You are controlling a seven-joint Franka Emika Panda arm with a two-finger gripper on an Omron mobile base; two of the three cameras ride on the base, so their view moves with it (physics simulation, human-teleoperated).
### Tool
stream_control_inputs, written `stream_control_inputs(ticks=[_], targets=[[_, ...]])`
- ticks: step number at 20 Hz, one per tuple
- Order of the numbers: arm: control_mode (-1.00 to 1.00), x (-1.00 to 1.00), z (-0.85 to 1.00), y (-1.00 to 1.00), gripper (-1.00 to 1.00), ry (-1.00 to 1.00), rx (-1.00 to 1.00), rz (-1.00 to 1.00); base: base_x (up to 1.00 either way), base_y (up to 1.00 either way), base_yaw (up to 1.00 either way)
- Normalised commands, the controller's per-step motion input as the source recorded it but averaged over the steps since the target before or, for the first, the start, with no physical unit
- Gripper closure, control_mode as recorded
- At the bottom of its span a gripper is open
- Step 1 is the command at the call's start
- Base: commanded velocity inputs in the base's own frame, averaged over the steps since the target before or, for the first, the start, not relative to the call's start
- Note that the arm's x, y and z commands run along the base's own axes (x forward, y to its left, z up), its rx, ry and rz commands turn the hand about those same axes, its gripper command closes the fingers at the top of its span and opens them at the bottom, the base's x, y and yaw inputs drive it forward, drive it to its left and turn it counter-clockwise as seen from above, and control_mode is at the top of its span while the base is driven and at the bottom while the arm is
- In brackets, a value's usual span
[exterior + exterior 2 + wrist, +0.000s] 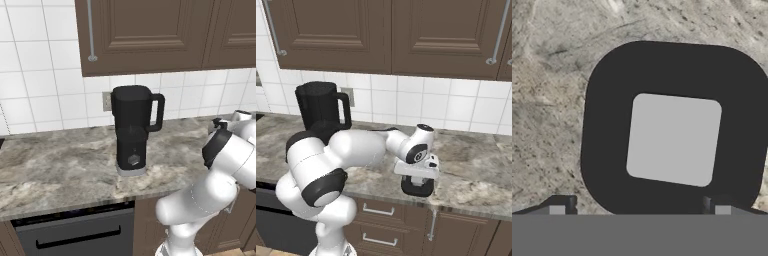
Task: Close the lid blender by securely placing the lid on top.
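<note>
The marbled grey counter (60, 175) carries everything here, under brown wall cabinets (150, 35) and a white tiled backsplash (40, 90). The blender (132, 130) stands upright about midway between the back and front edges of the counter, in front of a wall outlet (106, 101); its dark jar is open at the top, its loop handle points to the right in the left base view, and a round knob sits on the black base above a silver bottom rim. No brand name, label or writing can be read on it.

The lid (674, 130), a black rounded square with a light grey square in the middle, lies flat near the front edge of the counter, well apart from the blender. The gripper (418, 186) hangs directly over the lid, pointing down. In the hand view the two fingertips (562, 206) stand wide apart, one at each side of the lid's near edge, holding nothing.
</note>
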Motion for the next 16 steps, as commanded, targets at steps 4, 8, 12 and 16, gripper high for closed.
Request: stream_control_inputs(ticks=[4,8,12,16], targets=[[-1.0,0.13,-0.08,0.0,-1.0,0.0,-0.01,0.0,0.0,0.0,0.0],[-1.0,0.14,-0.01,-0.11,-1.0,-0.01,0.0,0.0,0.0,0.0,0.0],[-1.0,0.08,0.0,-0.18,-1.0,-0.04,0.0,0.0,0.0,0.0,0.0],[-1.0,0.12,0.0,-0.02,-1.0,-0.04,0.0,0.0,0.0,0.0,0.0]])
